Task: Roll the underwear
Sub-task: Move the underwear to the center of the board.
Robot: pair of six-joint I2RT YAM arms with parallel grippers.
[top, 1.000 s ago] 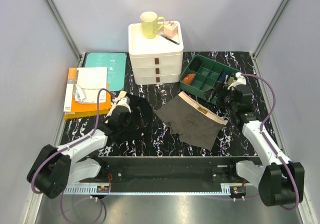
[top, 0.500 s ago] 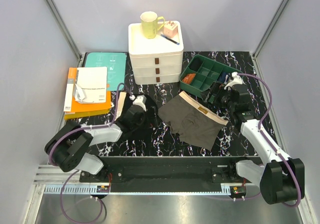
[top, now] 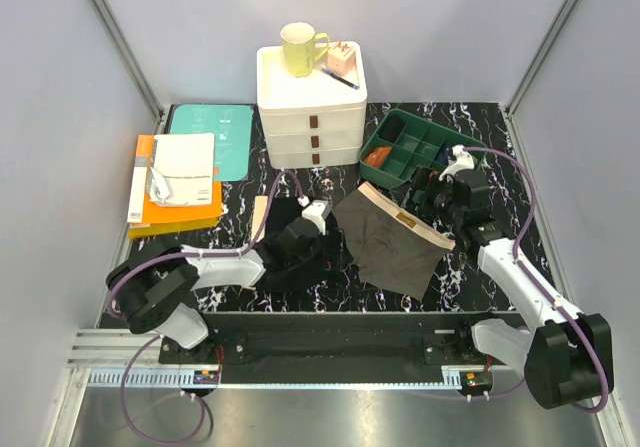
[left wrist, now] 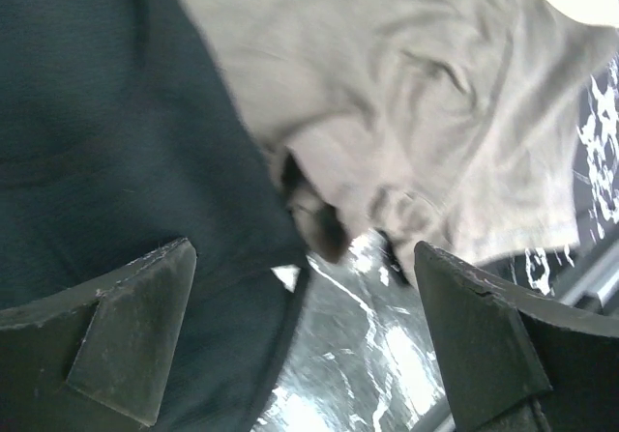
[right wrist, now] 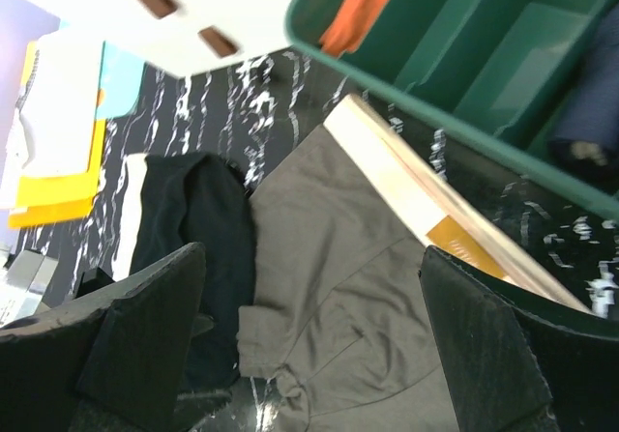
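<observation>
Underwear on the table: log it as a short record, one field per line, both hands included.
olive underwear: spread flat, unrolled, waistband toward the green tray
black underwear: spread mostly flat, unrolled, touching the olive pair
left hand: open, low over the black pair's edge, empty
right hand: open, above the olive pair, empty
rolling: not started
</observation>
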